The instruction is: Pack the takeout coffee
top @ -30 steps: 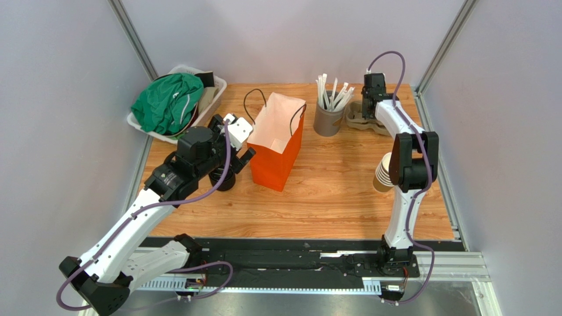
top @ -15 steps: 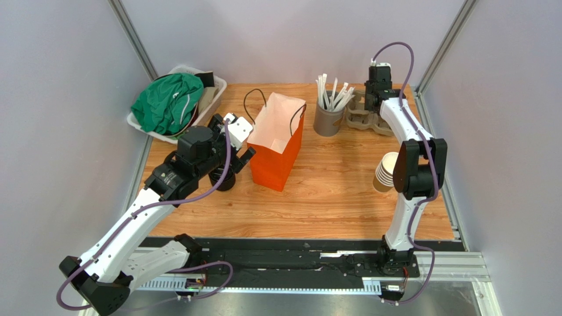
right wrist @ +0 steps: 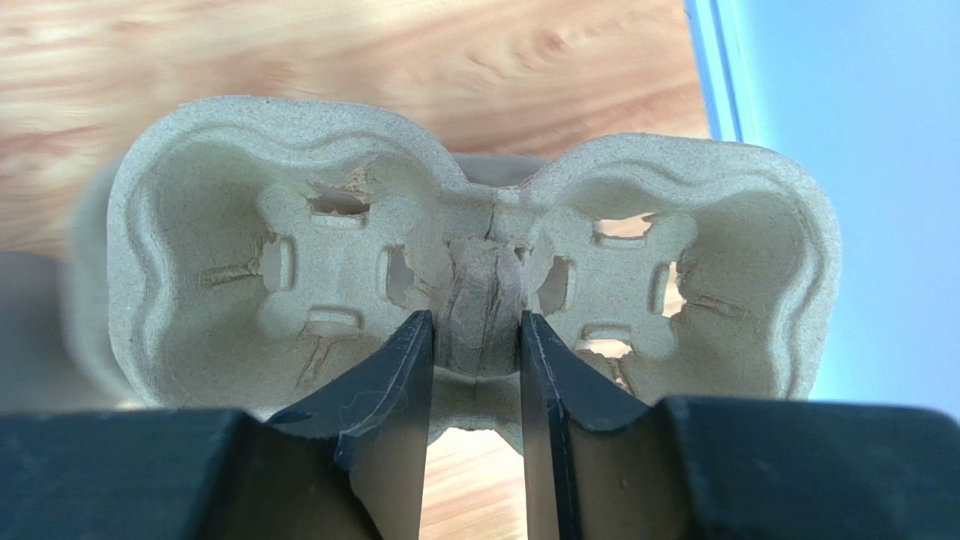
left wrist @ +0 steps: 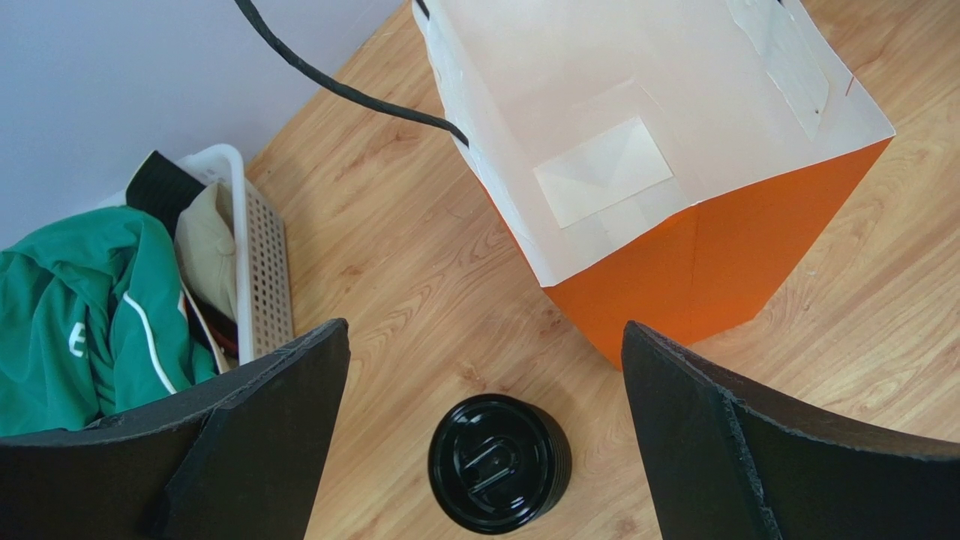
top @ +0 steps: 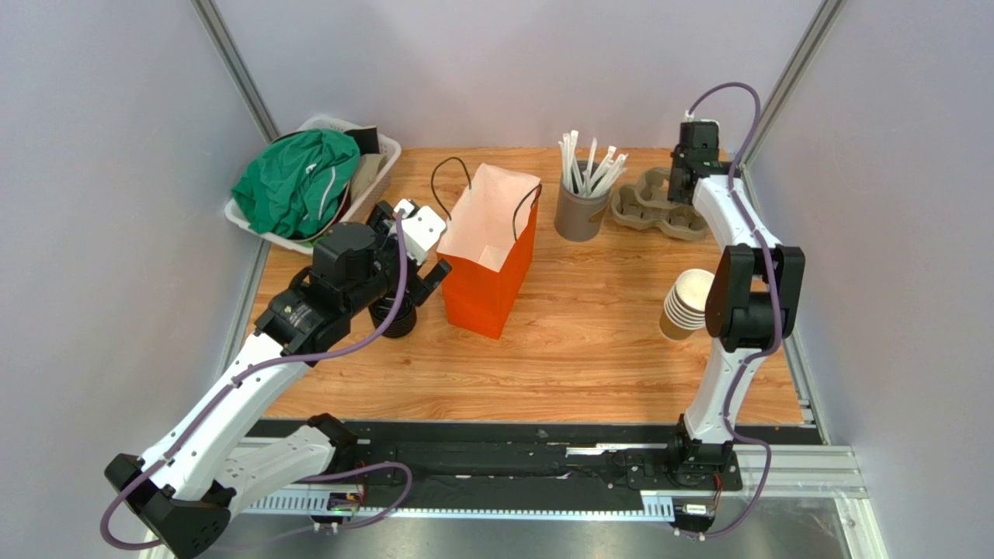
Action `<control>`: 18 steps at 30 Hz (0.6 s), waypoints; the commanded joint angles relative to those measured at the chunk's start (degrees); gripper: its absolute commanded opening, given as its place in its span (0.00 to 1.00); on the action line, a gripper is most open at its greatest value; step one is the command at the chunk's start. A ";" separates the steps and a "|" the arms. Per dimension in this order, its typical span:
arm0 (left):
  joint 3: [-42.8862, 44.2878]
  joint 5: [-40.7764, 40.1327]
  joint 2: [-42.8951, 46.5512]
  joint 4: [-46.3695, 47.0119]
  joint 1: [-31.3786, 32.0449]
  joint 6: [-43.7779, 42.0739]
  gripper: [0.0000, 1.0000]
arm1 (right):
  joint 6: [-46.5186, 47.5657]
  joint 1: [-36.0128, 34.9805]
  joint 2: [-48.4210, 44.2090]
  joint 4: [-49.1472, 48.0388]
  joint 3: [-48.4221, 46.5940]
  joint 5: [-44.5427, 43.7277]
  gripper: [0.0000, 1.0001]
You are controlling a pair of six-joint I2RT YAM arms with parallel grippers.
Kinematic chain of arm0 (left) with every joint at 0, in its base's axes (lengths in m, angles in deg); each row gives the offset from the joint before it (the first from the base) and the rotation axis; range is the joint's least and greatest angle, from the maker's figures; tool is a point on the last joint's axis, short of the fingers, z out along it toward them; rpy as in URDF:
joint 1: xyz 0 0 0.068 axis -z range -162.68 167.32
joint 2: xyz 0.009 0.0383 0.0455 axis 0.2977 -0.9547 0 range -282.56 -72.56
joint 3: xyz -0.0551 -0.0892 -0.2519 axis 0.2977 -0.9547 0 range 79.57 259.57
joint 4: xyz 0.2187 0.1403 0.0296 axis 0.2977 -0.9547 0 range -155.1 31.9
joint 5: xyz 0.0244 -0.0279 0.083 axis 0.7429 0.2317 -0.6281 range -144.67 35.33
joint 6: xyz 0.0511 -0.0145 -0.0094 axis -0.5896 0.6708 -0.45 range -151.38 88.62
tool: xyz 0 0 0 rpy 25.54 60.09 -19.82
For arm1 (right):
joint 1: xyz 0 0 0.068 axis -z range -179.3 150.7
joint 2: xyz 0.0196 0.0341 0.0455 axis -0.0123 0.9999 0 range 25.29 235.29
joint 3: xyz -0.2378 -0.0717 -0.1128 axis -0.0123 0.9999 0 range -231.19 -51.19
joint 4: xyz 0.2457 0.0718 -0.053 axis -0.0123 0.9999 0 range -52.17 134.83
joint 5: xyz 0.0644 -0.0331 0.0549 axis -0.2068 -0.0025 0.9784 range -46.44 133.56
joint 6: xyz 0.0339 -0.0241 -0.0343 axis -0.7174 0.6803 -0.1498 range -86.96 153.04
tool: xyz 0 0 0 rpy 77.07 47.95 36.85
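Left hand (left wrist: 479, 338) hangs with its fingers spread wide and nothing between them, above the takeout coffee (left wrist: 499, 461). The coffee stands upright on the desk (top: 583, 349) with its black lid on. Bare wood shows all round the cup. The orange paper bag (left wrist: 721, 248) stands just beside it, mouth open upward. A white basket (left wrist: 257, 270) holding a green garment (left wrist: 79, 315) sits near its other side, at the desk's far left corner.

Right hand (right wrist: 474, 323) is at the far right corner, close to the desk's right edge and the wall. Its two fingers are pinched on the middle ridge of a pulp cup carrier (right wrist: 225, 259). Between that corner and the bag stands a grey cup of straws (top: 580, 210). A stack of tan cups (top: 683, 305) stands near the right edge, beside the right arm's elbow. Broad bare wood lies between the bag and that stack, and along the near side of the desk.

The overhead view hides most of the coffee under the left arm, while the left wrist view shows its lid whole. Only the right wrist view shows the grip on the carrier's ridge and both of its empty pockets. It does not show whether the carrier rests on the desk.
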 commanded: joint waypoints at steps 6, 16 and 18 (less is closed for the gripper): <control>0.51 0.68 0.61 1.78 -0.29 1.19 0.99 | -0.94 3.16 0.48 -0.35 1.25 3.56 0.24; 0.07 0.77 0.61 2.13 -0.29 1.19 0.99 | -0.76 3.25 1.27 -0.44 1.51 4.27 0.33; -0.02 0.86 0.61 2.13 -0.29 1.19 0.99 | -0.68 3.25 1.53 -0.18 1.51 4.53 0.33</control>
